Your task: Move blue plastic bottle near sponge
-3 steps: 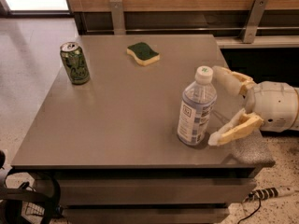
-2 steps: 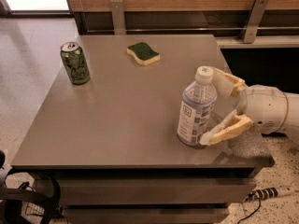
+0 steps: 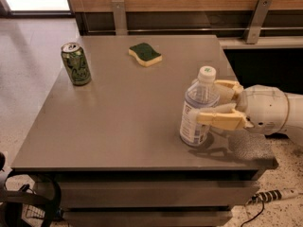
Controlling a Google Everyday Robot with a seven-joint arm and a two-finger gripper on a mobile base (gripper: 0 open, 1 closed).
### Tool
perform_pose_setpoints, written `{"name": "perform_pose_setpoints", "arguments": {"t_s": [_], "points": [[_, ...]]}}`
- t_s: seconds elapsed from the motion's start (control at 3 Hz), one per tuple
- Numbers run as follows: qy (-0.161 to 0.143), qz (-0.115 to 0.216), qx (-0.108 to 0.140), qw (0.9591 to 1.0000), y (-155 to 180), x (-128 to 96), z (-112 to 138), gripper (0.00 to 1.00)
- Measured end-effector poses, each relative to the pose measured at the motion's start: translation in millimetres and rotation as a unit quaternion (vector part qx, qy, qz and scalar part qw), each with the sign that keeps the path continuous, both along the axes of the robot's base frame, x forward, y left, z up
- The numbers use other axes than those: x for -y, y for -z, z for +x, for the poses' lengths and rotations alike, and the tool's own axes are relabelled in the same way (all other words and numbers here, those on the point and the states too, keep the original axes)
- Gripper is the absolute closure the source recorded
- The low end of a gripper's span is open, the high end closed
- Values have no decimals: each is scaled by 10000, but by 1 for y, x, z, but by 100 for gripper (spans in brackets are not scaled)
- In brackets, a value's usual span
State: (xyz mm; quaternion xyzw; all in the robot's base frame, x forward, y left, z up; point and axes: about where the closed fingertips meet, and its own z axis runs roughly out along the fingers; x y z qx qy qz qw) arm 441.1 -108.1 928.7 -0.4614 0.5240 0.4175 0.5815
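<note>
The blue plastic bottle (image 3: 192, 132) stands upright near the right front of the grey table (image 3: 123, 117), white cap on top. My gripper (image 3: 208, 102) reaches in from the right, one finger across the bottle's front and the other behind it, closing on its middle. The sponge (image 3: 145, 54), dark green over pale yellow, lies flat at the table's far middle, well apart from the bottle.
A green drink can (image 3: 75, 64) stands at the table's far left. A wooden wall with metal brackets (image 3: 255, 18) runs behind the table. A power strip (image 3: 272, 196) lies on the floor at lower right; black cables and a wheel (image 3: 23, 207) at lower left.
My gripper moved left onto the bottle and its fingers closed in around it. The bottle, sponge and can stayed where they were.
</note>
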Motion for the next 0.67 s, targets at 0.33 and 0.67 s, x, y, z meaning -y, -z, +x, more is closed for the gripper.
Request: {"name": "perform_pose_setpoints", "arguments": {"t_s": [0.33, 0.67], "points": [[-21, -3, 6, 10000, -1, -2, 0, 67], [-43, -7, 13, 10000, -2, -4, -1, 90]]}}
